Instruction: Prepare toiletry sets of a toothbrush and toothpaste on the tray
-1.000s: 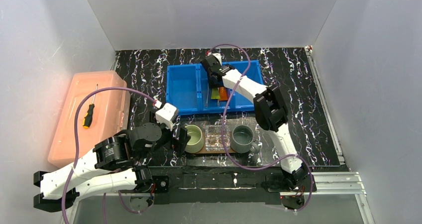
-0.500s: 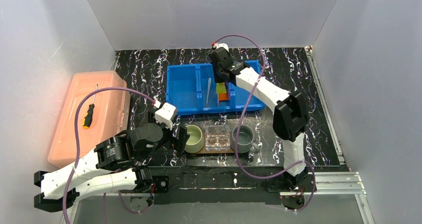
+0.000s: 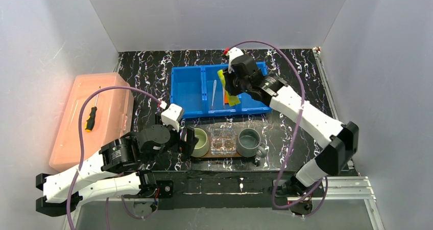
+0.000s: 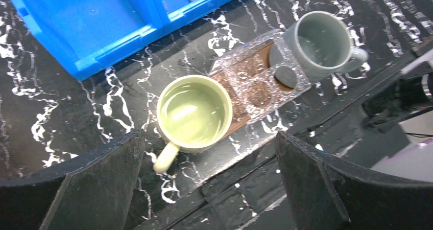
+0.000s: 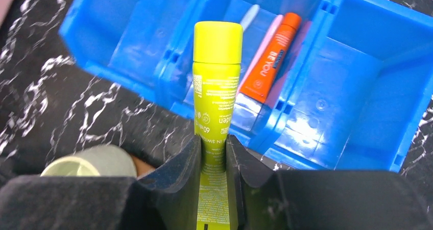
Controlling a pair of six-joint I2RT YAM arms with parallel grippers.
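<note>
Over blue bin [image 3: 187, 93], right end effector [image 5: 213, 153] clamped on lime-green tube [image 5: 217, 61], left end effector [image 4: 208, 144] apart

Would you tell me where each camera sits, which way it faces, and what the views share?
Top external: above and behind the bases, looking down; both arms show, right end effector gripping the lime-green tube by the blue bin.
Left wrist: on that arm, looking down between the open left end effector's fingers at the green mug.
Right wrist: on that arm, looking down along its clamped fingers and the tube into the bin.
Shared: the bin shows in all three.
</note>
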